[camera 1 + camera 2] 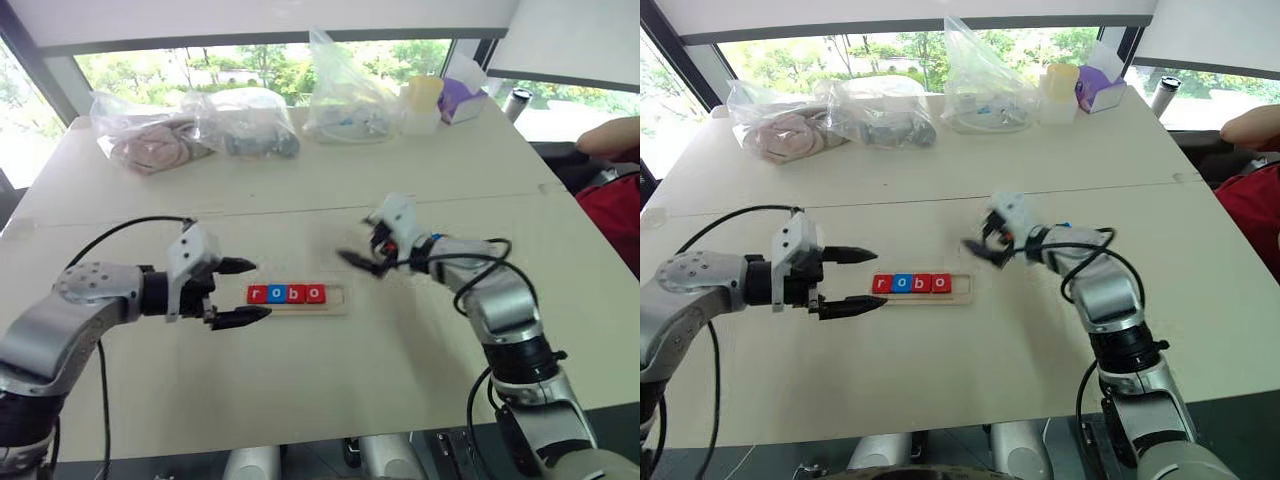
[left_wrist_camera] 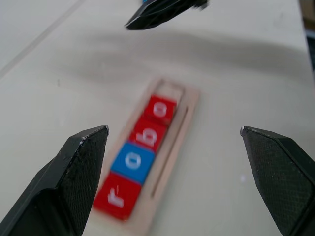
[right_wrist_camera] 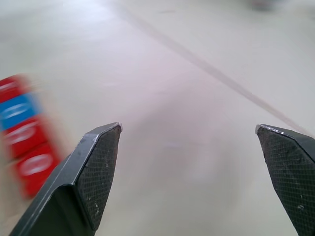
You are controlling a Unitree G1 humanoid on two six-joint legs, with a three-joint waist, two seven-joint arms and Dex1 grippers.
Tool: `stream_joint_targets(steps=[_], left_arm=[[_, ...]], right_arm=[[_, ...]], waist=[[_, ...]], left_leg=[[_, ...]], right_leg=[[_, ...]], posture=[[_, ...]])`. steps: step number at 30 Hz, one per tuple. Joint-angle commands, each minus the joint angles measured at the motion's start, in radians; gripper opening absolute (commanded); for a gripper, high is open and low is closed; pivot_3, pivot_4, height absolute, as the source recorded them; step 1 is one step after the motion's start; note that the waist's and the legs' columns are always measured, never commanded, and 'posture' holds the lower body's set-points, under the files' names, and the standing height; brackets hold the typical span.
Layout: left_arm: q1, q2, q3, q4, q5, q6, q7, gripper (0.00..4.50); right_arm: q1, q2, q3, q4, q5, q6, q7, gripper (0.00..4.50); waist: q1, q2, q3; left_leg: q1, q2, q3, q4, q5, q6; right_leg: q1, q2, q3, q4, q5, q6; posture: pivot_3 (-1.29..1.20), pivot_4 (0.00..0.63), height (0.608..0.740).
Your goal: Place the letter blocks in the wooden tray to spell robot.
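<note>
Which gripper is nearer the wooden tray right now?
Left. The left gripper, open, sits right at the wooden tray's r end, fingertips almost beside the tiles. The right gripper, also open, hovers past the empty end, farther off.

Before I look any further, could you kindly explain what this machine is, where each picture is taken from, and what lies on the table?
It is a humanoid robot with two arms. Two pictures come from its head, looking down; two come from cameras on its wrists. The left end effector and the right end effector are both open and hold nothing. On the table lies a wooden tray with four blocks reading r, o, b, o; its last slot is empty. Plastic bags lie at the far edge.
</note>
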Motion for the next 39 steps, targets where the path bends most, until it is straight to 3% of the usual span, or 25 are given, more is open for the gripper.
stream_joint_targets(steps=[1, 4, 9, 15, 18, 23, 30, 34, 39], left_arm=[[-0.074, -0.037, -0.004, -0.018, -0.060, 0.037, 0.019, 4.50], [-0.118, -0.079, -0.034, 0.007, -0.065, 0.047, 0.031, 4.50], [-0.196, -0.176, -0.124, 0.137, 0.056, -0.044, 0.068, 4.50], [-0.175, -0.171, -0.157, 0.167, 0.118, -0.088, 0.040, 4.50], [-0.159, -0.168, -0.158, 0.175, 0.140, -0.104, 0.036, 4.50], [-0.137, -0.171, -0.157, 0.169, 0.157, -0.115, 0.034, 4.50], [-0.126, -0.182, -0.166, 0.175, 0.179, -0.129, 0.032, 4.50], [-0.125, -0.184, -0.166, 0.182, 0.189, -0.136, 0.026, 4.50], [-0.127, -0.187, -0.175, 0.200, 0.197, -0.149, 0.008, 4.50]], right_arm=[[0.051, -0.001, -0.070, -0.020, -0.034, 0.035, -0.122, 4.42], [0.070, -0.003, -0.079, 0.014, -0.039, 0.023, -0.165, 4.42], [0.032, -0.021, -0.079, 0.222, -0.091, -0.111, -0.245, 4.42], [0.000, -0.025, -0.099, 0.347, -0.055, -0.126, -0.229, 4.42], [-0.003, -0.027, -0.098, 0.374, -0.047, -0.136, -0.220, 3.63], [0.002, -0.023, -0.085, 0.340, -0.052, -0.107, -0.247, 1.19], [0.018, 0.027, -0.102, 0.223, -0.074, -0.066, -0.369, 1.20], [0.042, 0.175, -0.174, -0.026, -0.056, 0.146, -0.509, 1.20], [0.134, 0.339, -0.141, -0.336, -0.074, 0.432, -0.598, 1.20]], waist=[[-0.002, 0.000, 0.000], [-0.012, 0.000, 0.000], [-0.013, 0.000, 0.000], [-0.013, 0.000, 0.000], [-0.012, 0.000, 0.000], [-0.008, 0.000, 0.000], [-0.010, 0.000, 0.000], [-0.012, 0.000, 0.000], [-0.011, 0.001, 0.000]], left_leg=[[0.000, 0.000, 0.000, 0.000, 0.000, 0.000], [0.000, 0.000, 0.000, 0.000, 0.000, 0.000], [0.003, 0.000, 0.001, 0.000, 0.000, 0.000], [0.002, 0.000, 0.002, -0.001, 0.000, 0.000], [0.002, 0.000, 0.002, 0.000, 0.000, 0.000], [0.002, 0.000, 0.001, 0.000, 0.000, 0.000], [0.001, 0.000, 0.001, 0.000, 0.000, 0.000], [0.001, 0.000, 0.001, 0.000, 0.000, 0.000], [0.000, 0.001, -0.001, -0.002, 0.000, 0.000]], right_leg=[[0.000, 0.000, 0.000, 0.000, 0.000, 0.000], [0.000, 0.001, 0.000, 0.000, 0.000, 0.000], [0.001, 0.003, 0.002, 0.001, 0.000, 0.000], [0.000, 0.003, 0.003, 0.001, 0.001, 0.000], [0.001, 0.002, 0.003, 0.001, 0.001, 0.000], [0.001, 0.002, 0.004, 0.001, 0.001, 0.000], [0.001, 0.002, 0.005, 0.001, 0.001, 0.000], [-0.001, 0.003, 0.006, 0.001, 0.001, 0.000], [-0.001, 0.003, 0.004, 0.001, 0.001, 0.001]], posture=[[0.00, 0.150, 0.740], [0.00, 0.150, 0.740], [0.00, 0.150, 0.740], [0.00, 0.150, 0.740], [0.00, 0.150, 0.740], [0.00, 0.150, 0.740], [0.00, 0.150, 0.740], [0.00, 0.150, 0.740], [0.00, 0.150, 0.740]])
